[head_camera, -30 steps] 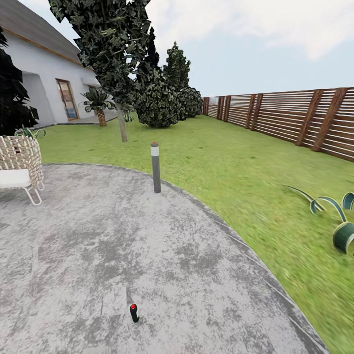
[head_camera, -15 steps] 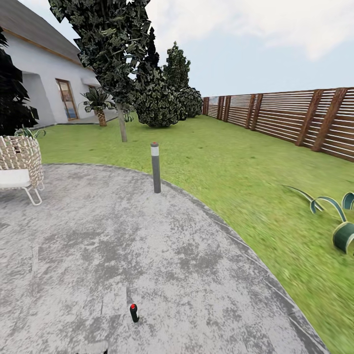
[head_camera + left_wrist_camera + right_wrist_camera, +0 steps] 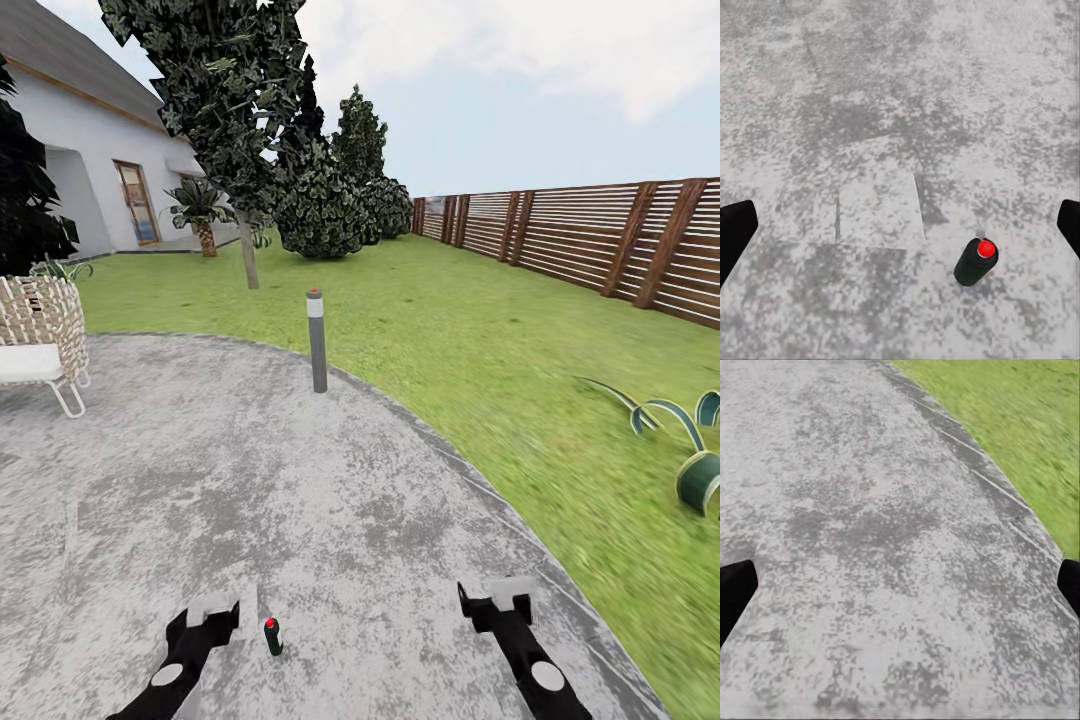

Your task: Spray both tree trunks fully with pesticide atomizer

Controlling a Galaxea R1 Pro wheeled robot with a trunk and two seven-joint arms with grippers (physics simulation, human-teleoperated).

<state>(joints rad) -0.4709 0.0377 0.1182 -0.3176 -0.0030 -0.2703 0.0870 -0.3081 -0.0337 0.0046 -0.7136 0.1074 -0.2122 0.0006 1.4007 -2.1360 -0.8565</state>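
Grey mottled paving (image 3: 300,480), lawn (image 3: 480,330) w/ slat fence (image 3: 600,235), atomizer (image 3: 272,636) upright.

Chair (image 3: 38,335) and striped plant (image 3: 690,455) are cut by the head view's edges; both arms run off its bottom; atomizer (image 3: 976,262) body looks dark, colour hard to tell
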